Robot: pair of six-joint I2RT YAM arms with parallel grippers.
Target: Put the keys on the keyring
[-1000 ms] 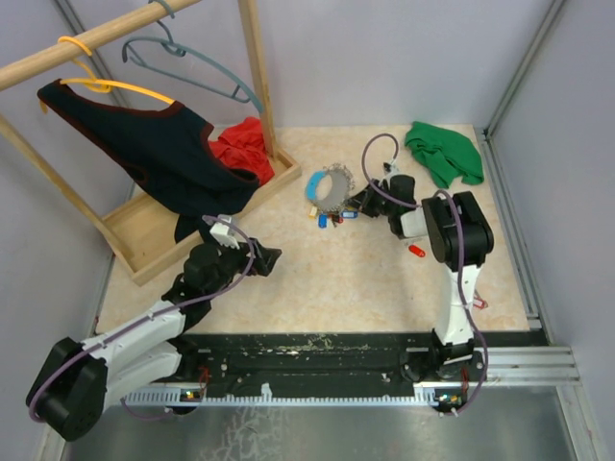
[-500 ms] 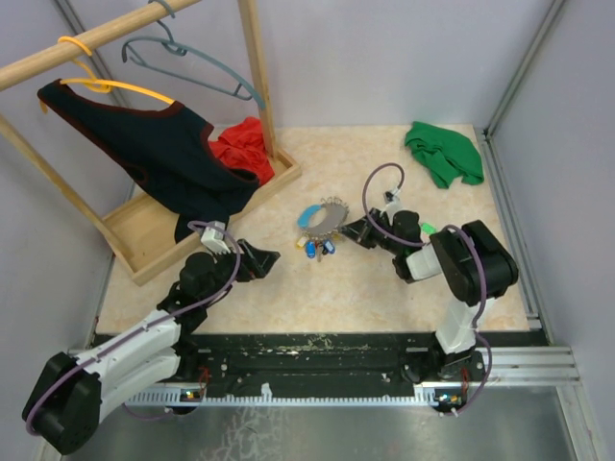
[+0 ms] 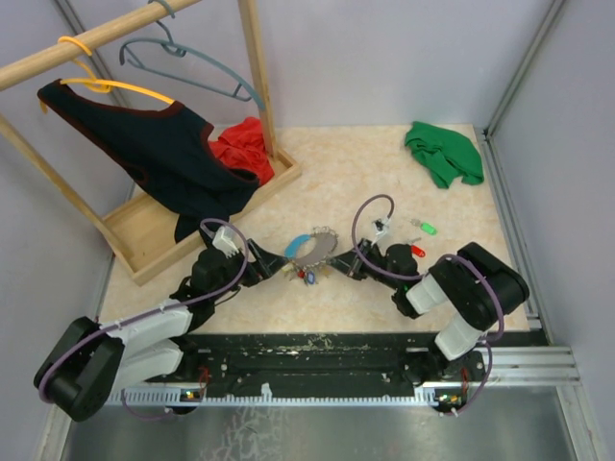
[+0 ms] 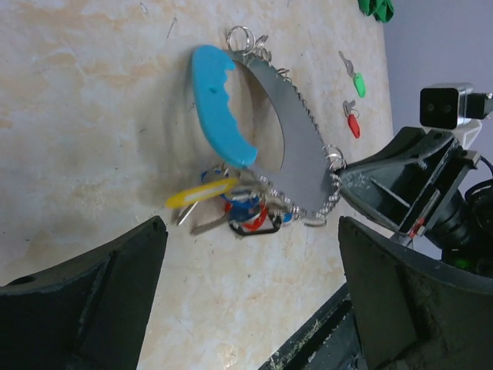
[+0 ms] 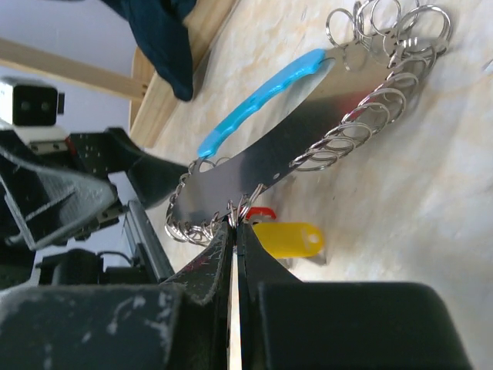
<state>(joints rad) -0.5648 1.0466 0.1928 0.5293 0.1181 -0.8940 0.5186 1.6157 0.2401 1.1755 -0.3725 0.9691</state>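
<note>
top external view has one keyring (image 3: 312,252) near the front edge of the beige table (image 3: 384,173), caught between two pincers that come at it from either side. the right pincer (image 3: 348,264) is clenched on the keyring's rim, and the right wrist view shows its tips pinched tight on one of the small wire loops there. the left pincer (image 3: 272,261) is spread wide with nothing in it, and the keyring sits just ahead of its two fingers, untouched. the keyring is a wide silvery band with one light-blue stretch. a cluster of tags (image 3: 306,276) hangs from it: one yellow, with blue and red beside it. one green key (image 3: 424,228) and one red key (image 3: 417,251), two in all, lie loose on the table past the right wrist. they are apart from the keyring, close together but not touching, green farther back. at the back left stands one wooden rack (image 3: 255,77) with one yellow hanger (image 3: 125,86), one grey hanger (image 3: 207,67), one dark top (image 3: 154,144) and one red cloth (image 3: 242,149). one green cloth (image 3: 442,154) lies at the back right.
</note>
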